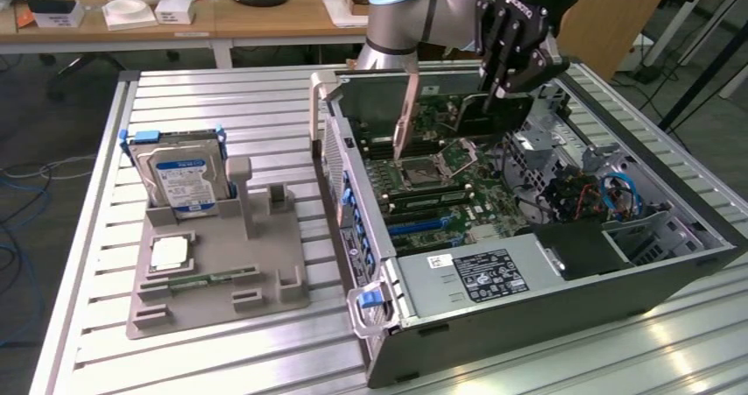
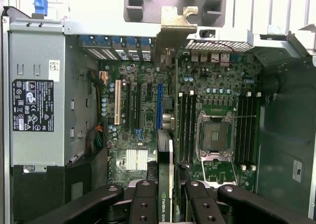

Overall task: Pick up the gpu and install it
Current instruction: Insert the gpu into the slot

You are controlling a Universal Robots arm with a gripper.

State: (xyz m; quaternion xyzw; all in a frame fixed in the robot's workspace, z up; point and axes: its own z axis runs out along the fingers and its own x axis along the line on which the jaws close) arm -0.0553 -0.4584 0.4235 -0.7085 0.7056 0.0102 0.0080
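In the exterior view the arm reaches over an open computer case that lies on its side on the slatted metal bench. Its black fingers are clamped on the upper edge of the gpu. The card hangs on edge above the motherboard, inside the case's opening, with its pale bracket at the end toward the exterior view's left. A power supply with a printed label fills the near end of the case. On the bench to the exterior view's left of the case stands a grey holder. It carries a hard drive set upright and a narrow green memory stick lying flat

The wrist view looks down along the card. The fingers press on both faces of the gpu, which shows edge-on as a thin strip running to its bracket near the case's slotted rear wall. Below it lies the motherboard, with a blue slot just beside the card's line and the processor socket between rows of memory slots. The card's lower edge touches no slot
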